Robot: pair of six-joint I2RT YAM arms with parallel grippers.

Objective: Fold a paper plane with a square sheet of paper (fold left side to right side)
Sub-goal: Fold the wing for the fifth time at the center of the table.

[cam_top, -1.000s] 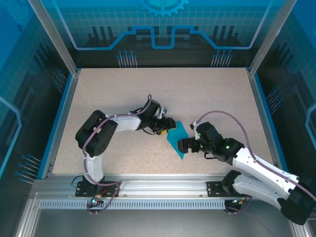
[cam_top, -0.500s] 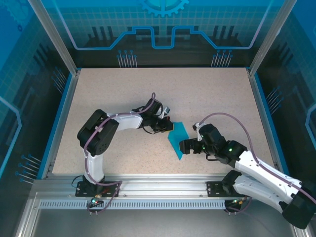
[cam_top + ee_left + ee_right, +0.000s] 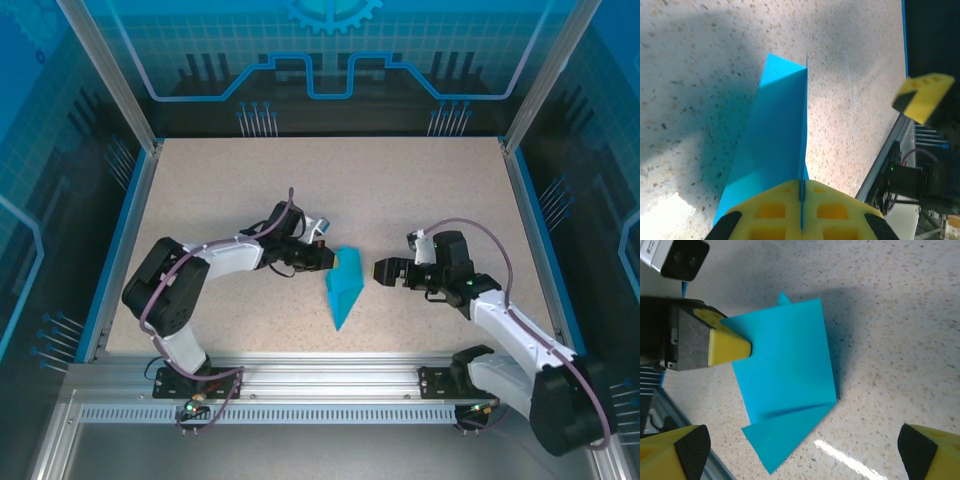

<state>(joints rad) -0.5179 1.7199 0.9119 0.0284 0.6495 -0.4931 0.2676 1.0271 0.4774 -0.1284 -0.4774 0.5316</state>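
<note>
Left gripper is clamped tight on an edge of the folded paper. Right gripper gapes empty just beside it. The paper seems partly lifted off the counter.

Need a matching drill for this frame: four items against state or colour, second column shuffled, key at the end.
Items:
1. left gripper
2. right gripper
3. blue paper
4. table

States:
A. speckled beige
B. open, clear of the sheet
C. shut on the sheet's edge
D. folded, pointed end toward the arm bases

Pairs: 1-C, 2-B, 3-D, 4-A
</note>
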